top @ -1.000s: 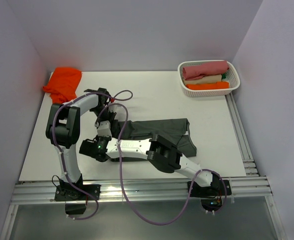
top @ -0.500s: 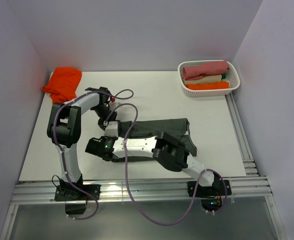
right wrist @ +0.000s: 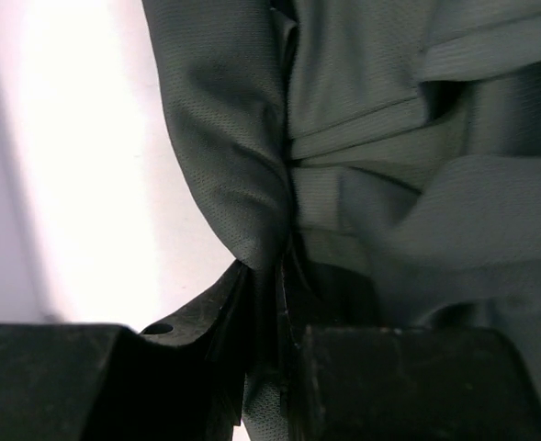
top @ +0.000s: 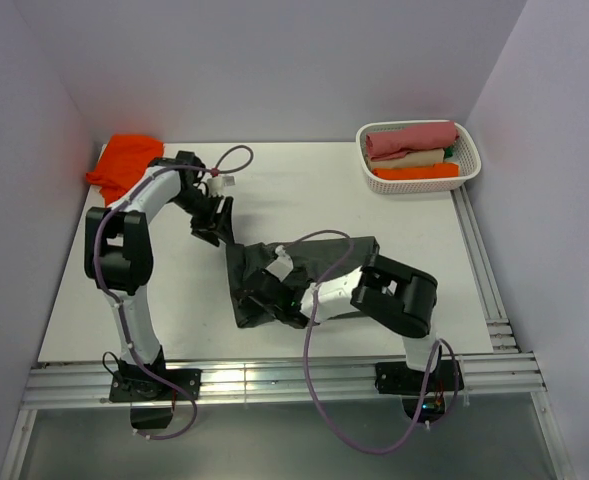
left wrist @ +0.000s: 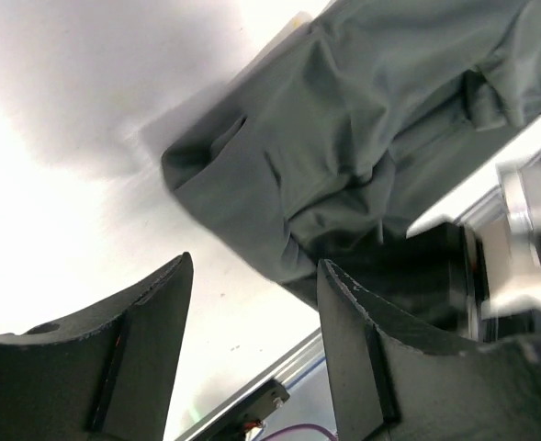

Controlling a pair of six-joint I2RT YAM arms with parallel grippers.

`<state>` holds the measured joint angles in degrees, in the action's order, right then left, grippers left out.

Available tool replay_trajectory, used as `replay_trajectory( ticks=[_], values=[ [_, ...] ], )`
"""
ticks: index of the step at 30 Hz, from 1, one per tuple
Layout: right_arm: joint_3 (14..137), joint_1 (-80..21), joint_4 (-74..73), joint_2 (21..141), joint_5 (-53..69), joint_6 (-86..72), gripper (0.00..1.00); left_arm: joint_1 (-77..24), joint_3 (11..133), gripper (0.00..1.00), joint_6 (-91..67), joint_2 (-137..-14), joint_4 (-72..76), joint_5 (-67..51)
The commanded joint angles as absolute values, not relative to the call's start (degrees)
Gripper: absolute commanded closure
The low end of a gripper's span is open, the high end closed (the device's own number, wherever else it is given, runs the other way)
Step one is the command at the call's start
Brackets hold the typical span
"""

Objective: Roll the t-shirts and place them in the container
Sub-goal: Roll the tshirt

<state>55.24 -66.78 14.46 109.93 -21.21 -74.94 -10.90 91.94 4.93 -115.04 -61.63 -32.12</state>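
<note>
Charcoal t-shirt (right wrist: 224, 138) — between right jaws

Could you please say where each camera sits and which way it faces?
Top external: above and behind, looking down at the table; left arm, right arm show.
Left wrist: on the left arm, facing the grey t-shirt past the open left claw.
Right wrist: on the right arm, facing that t-shirt pinched in the right claw.
Shared: that t-shirt.

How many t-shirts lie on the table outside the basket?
2: the dark grey t-shirt bunched near the middle, clamped in the jaws of the right gripper, and the orange t-shirt heaped at far left. I see none hidden.
</note>
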Motion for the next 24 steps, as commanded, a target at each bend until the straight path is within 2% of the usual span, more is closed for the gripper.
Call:
replay_trajectory(
  ticks=[1,9,18,21,24],
  values=[
    [47.5,-65.0,36.1,109.7,-15.6,-80.8,0.96,-8.6,91.0,0.38,8.3,-110.7,-63.7,-37.3],
    [41.8,-63.5,65.9,119.8,-13.1,-92.6,0.97,-6.2,80.2,0.38,12.0,-110.4,-59.2,-40.2],
    [42.8,-63.3,72.8,124.7,-13.2,-96.7,0.97,-6.7,76.5,0.40,9.1,-115.0,-53.1,-40.4],
    [42.9,-63.2,71.8,124.2,-12.7,-96.2,0.97,-7.2,75.9,0.46,7.0,-116.0,-51.0,-39.8],
    [43.1,-63.1,70.9,123.9,-12.4,-95.6,0.96,-8.2,75.9,0.60,5.2,-116.9,-49.7,-38.7]
  ],
)
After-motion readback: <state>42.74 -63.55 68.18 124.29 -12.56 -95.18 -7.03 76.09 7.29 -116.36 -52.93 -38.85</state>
